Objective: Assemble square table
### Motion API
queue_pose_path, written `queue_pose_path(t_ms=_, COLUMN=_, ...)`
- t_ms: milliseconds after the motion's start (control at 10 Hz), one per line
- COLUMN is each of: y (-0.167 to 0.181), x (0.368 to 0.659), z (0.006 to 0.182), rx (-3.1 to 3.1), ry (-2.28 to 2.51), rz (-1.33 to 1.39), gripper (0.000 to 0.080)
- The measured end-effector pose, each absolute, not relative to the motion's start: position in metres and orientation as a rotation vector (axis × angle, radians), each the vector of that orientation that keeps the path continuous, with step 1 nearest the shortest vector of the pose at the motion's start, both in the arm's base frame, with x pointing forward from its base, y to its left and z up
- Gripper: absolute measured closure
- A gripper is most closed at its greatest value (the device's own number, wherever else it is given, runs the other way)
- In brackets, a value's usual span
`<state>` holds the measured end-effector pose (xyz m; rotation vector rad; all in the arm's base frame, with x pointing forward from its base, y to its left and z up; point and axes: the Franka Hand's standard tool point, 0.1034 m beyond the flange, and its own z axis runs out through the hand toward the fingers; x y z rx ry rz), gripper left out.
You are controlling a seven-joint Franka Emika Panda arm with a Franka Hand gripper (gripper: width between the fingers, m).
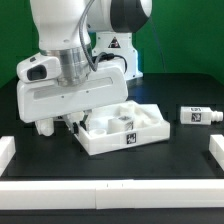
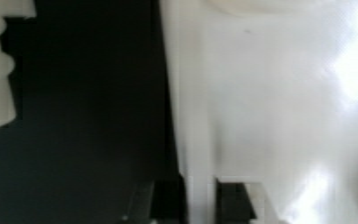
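Observation:
The white square table slab (image 1: pixel 105 147) lies on the black table, with its raised rim and round sockets showing. My gripper (image 1: pixel 74 122) is at the slab's edge on the exterior view's left, mostly hidden under the hand. In the wrist view the slab's white wall (image 2: pixel 197 120) runs between my two dark fingers (image 2: pixel 163 202). The jaws stand closed against it on both sides, midway at the gripper (image 2: pixel 201 200). A short white leg (image 1: pixel 198 116) with tags lies on the exterior view's right. A tagged white piece (image 1: pixel 118 123) sits inside the slab.
Long plain white bars border the table on the exterior view's left (image 1: pixel 6 150), on its right (image 1: pixel 214 155) and along the front (image 1: pixel 110 192). A rounded white part (image 1: pixel 42 127) shows under the hand. The robot's base (image 1: pixel 112 45) stands behind.

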<state>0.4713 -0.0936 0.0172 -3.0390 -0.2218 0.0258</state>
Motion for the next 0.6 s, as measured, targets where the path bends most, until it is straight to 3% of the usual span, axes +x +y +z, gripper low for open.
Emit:
queue_pose_path(t_ms=400, y=-0.091, x=0.524, z=0.014, rx=-3.037, ry=0.037, rz=-0.018, gripper=0.0742)
queue_pose_path(t_ms=600, y=-0.069, x=0.563, z=0.015, rx=-3.028, ry=0.193, rz=-0.055, gripper=0.0742)
